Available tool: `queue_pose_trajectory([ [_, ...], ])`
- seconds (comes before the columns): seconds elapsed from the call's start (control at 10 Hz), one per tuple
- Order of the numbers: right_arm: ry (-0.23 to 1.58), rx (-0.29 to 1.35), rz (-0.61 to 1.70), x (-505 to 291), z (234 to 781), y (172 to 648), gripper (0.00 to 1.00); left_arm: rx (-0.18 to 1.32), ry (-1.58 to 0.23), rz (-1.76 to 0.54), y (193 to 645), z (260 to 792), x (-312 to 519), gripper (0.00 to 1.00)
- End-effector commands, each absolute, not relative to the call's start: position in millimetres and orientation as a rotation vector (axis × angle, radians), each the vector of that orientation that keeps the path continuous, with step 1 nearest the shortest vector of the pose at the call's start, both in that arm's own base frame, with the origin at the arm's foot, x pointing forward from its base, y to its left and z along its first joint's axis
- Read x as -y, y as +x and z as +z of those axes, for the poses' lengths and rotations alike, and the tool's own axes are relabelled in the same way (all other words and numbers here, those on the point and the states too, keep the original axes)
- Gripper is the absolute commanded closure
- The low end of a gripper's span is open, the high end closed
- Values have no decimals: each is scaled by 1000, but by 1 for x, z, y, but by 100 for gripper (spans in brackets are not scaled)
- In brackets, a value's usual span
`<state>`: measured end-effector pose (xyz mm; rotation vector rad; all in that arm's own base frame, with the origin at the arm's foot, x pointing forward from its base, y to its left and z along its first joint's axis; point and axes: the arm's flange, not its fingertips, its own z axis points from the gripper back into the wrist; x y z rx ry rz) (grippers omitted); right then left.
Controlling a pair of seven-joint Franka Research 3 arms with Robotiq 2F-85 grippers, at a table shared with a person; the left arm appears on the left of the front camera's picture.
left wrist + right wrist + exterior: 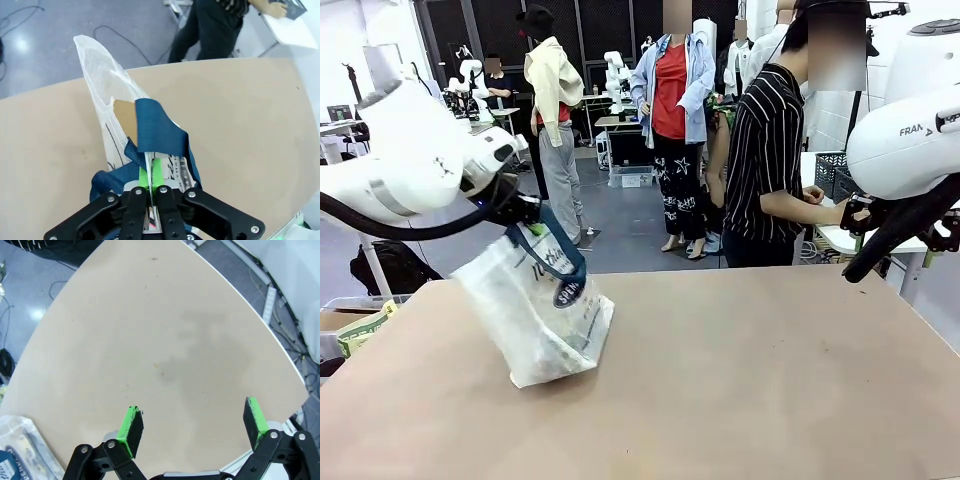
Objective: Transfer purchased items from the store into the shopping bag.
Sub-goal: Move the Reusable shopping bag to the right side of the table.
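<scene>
Holding the shopping bag up by its navy strap looks like the step in hand; to do it well, the left gripper should keep a firm hold until the bag is set down. Its green pads are pinched tight on the strap and bag edge. The right gripper hangs over bare table, jaws spread wide, holding nothing
</scene>
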<state>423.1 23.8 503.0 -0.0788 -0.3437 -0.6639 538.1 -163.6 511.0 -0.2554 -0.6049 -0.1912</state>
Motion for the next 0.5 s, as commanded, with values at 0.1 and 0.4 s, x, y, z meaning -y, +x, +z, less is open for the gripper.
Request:
queue_pose_trajectory([
  [0.1,-82,334,-653,-24,505,423,0,623,-144,-58,535,558,123,100],
  [0.4,-82,334,-653,-24,505,423,0,643,-50,154,528,587,52,100],
])
